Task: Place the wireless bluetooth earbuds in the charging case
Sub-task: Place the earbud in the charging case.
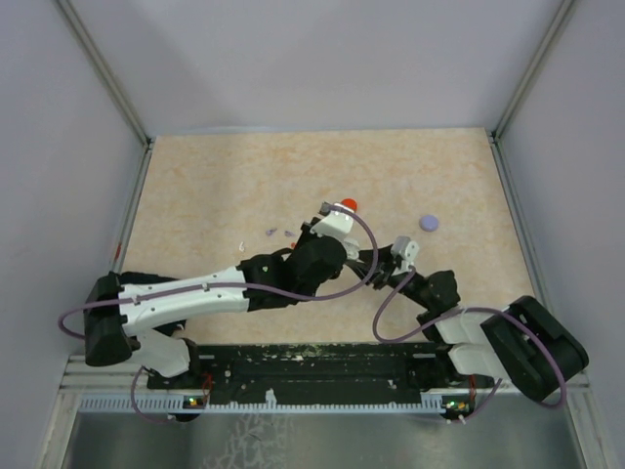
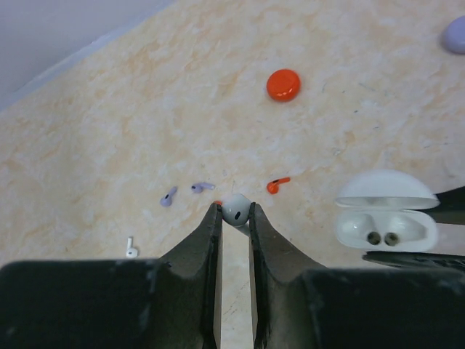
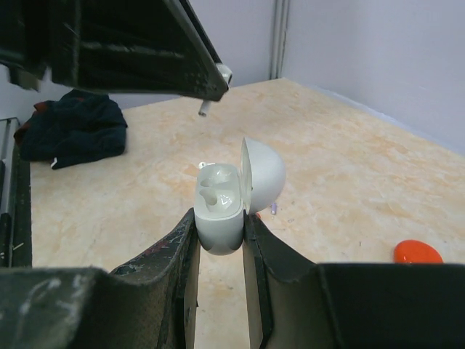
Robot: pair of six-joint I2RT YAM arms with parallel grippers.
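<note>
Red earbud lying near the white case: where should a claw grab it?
Probably from straight above, pinching the red earbud across its round head. It lies flat on the table, stem sticking out sideways, so the head is the fattest part.

No text, label, brand, number or sign is legible in any view (top external and both wrist cameras). The shell of the white charging case [image 3: 218, 222] and the red disc [image 2: 283, 84] show plain, unmarked surfaces at this resolution.
</note>
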